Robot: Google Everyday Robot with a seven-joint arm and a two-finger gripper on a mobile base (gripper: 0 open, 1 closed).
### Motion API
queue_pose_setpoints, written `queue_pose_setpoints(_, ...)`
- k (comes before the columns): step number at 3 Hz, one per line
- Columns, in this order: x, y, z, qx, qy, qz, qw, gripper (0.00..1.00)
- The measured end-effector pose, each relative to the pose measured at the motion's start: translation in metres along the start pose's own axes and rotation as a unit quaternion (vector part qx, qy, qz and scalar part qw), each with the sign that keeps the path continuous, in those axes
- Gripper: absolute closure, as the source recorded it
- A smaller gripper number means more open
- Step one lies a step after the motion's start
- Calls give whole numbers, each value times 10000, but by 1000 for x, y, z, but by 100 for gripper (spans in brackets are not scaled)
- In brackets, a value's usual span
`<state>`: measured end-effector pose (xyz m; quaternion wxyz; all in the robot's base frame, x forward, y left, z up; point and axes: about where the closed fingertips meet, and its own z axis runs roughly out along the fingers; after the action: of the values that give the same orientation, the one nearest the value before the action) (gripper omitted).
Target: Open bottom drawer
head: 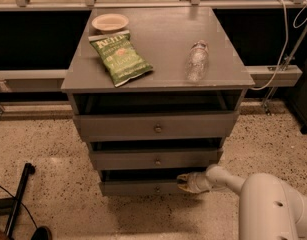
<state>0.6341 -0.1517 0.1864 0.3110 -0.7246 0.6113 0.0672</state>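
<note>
So the gripper (184, 182) is sitting low down at the right end of the bottom drawer (133, 188), pressing up against the top edge of its front, with the white arm (228, 180) reaching in from the lower right. I honestly can't tell if it's clamping that edge or just resting there. The bottom drawer is sitting at the foot of the grey cabinet (163, 34), under the other two, its little knob (157, 188) just left of the gripper. Dark gaps are showing above all three fronts, but it's too dark inside to see any contents. Up top, a pale shallow dish (110, 22) is sitting back left, a green chip bag (120, 59) is lying just in front of it, and a clear bottle (196, 61) is lying on its side toward the right.
</note>
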Motion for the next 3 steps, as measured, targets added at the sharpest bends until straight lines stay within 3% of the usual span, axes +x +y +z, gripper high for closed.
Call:
queue_pose_setpoints(2, 0, 0, 0, -1, -1, 0, 10000, 11)
queue_pose_setpoints(3, 0, 0, 0, -1, -1, 0, 10000, 0)
